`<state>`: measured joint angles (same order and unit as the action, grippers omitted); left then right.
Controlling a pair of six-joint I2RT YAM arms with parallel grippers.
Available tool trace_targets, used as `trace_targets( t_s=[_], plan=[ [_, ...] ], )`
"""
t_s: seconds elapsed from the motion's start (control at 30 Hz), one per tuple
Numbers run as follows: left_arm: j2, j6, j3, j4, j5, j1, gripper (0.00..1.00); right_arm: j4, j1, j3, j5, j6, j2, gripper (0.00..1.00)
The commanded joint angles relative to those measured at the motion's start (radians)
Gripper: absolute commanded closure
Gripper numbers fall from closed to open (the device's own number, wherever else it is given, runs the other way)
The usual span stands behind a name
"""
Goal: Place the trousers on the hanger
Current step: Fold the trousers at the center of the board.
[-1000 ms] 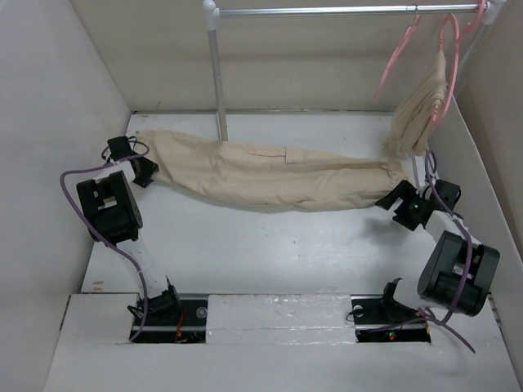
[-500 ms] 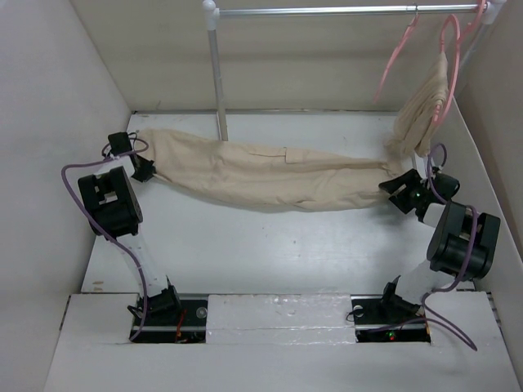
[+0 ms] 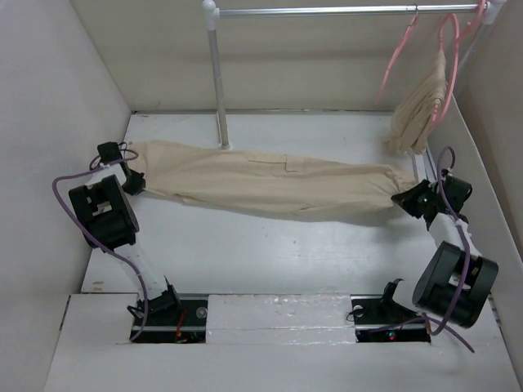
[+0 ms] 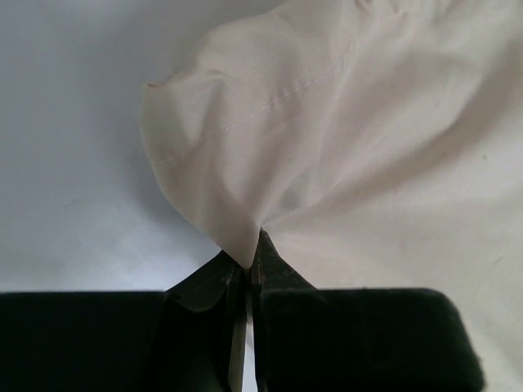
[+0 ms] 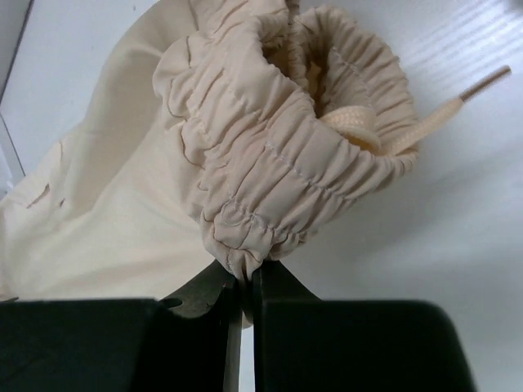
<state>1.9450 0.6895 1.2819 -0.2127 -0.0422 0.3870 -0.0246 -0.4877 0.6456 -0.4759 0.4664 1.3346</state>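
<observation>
The pale beige trousers (image 3: 270, 184) lie stretched straight across the table from left to right. My left gripper (image 3: 135, 178) is shut on their leg end, and the left wrist view shows a pinch of hem cloth (image 4: 237, 220) between its closed jaws (image 4: 248, 263). At the other end my right gripper (image 3: 406, 198) is shut on the gathered elastic waistband (image 5: 270, 163), held at the closed jaw tips (image 5: 249, 273). A drawstring tip (image 5: 482, 84) pokes out. The empty pink hanger (image 3: 395, 61) hangs from the rail at the back right, well above the trousers.
A metal rail (image 3: 327, 11) on a post (image 3: 219, 82) crosses the back. A second pink hanger (image 3: 449, 49) on it holds a smaller bunched beige garment (image 3: 417, 110) just above my right gripper. White walls close in on both sides.
Both grippers have shut on the trousers' ends. The left arm drew left and the right arm drew right, pulling the cloth slightly tauter.
</observation>
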Motion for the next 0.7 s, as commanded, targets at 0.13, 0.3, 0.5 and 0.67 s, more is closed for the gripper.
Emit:
trace_targets(
  t_s=[0.13, 0.3, 0.5, 0.67],
  plan=[
    [-0.259, -0.013, -0.172, -0.134, 0.249, 0.056, 1.0, -0.423, -0.084, -0.018, 0.105, -0.236, -0.256, 1.0],
    [-0.391, -0.016, -0.245, -0.255, 0.383, 0.056, 1.0, -0.564, -0.084, -0.038, 0.092, -0.296, -0.291, 1.0],
    [-0.547, 0.045, -0.363, -0.381, 0.467, 0.056, 1.0, -0.693, -0.032, 0.075, 0.125, -0.348, -0.269, 1.0],
    [-0.581, 0.045, -0.371, -0.369, 0.361, 0.032, 0.5, -0.638, -0.008, 0.095, 0.066, -0.368, -0.239, 0.09]
  ],
)
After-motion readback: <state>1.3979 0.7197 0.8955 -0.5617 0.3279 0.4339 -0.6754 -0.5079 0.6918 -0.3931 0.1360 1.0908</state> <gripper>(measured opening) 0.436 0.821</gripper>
